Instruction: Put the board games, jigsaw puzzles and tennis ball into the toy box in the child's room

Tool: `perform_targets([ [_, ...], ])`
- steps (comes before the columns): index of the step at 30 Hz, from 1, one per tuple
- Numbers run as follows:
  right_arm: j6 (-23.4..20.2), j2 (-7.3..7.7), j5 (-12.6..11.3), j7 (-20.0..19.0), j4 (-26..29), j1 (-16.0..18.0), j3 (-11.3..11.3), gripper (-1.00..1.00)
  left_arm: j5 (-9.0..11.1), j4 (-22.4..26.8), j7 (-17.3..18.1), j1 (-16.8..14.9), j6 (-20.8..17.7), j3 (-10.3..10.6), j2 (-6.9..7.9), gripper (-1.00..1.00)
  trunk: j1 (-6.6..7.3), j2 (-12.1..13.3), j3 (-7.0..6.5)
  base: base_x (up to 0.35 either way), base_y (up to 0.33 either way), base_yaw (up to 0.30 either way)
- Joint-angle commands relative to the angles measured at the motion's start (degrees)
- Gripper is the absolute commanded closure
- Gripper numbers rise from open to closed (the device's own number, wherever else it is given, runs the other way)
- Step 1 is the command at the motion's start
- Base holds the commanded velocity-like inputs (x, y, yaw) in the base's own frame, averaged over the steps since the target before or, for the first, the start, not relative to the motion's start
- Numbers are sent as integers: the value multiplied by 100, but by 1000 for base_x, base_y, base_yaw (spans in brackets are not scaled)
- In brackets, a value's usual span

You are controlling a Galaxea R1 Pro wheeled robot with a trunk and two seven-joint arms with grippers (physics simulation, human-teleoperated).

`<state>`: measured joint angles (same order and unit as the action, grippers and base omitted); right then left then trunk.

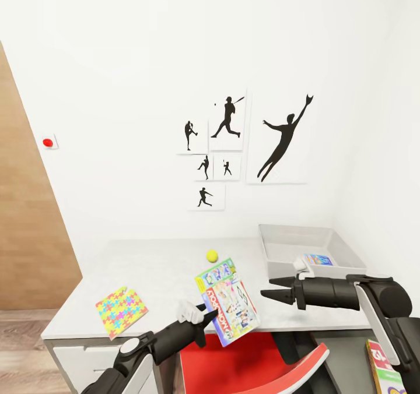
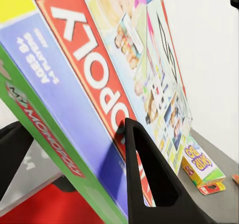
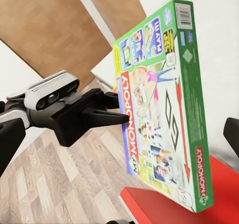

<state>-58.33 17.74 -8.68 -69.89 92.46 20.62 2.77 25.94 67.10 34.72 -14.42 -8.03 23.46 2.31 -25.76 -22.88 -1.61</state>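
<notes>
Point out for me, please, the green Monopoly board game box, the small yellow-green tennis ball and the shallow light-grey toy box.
Green Monopoly board game box [image 1: 230, 302]: head view, middle of its printed lid.
Small yellow-green tennis ball [image 1: 212, 256]: head view, its centre.
Shallow light-grey toy box [image 1: 291, 231]: head view, its far rim.

the green-white-red monopoly box [image 1: 228, 302] is held tilted above the surface's [image 1: 157, 266] front edge, pinched at its lower edge by the left pincer [image 1: 205, 316]; its printed face shows a red diagonal band and cartoon figures. the tennis ball [image 1: 212, 256], small and yellow-green, sits on the surface just behind the box. one puzzle [image 1: 121, 310], a flat sheet of yellow, pink, blue and green pieces, lies flat near the surface's front left corner. the toy box [image 1: 274, 248], a shallow light-grey bin, stands at the right rear of the surface with a small blue box [image 1: 318, 260] lying inside. another game box [image 1: 384, 370] shows at the lower right.
</notes>
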Motion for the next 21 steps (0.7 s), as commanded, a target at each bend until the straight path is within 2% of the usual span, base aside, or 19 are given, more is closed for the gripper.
perform_targets([
  [1, -26, 1, -2, -16, -1, 2, 4, -100, 60, 3, 34, -2, -54, 7, 5, 100, -2, -4, 2, 0, 0, 0],
  [12, -29, 3, 1, -10, 0, 9, 20, -100, 89, 5, 332, 0, -63, 9, -2, 100, -2, -4, 2, 0, 0, 0],
  [21, -29, 2, 19, -7, 0, 21, 233, -100, 252, 20, 580, 0, -66, 42, -4, 100, -2, -4, 2, 0, 0, 0],
])
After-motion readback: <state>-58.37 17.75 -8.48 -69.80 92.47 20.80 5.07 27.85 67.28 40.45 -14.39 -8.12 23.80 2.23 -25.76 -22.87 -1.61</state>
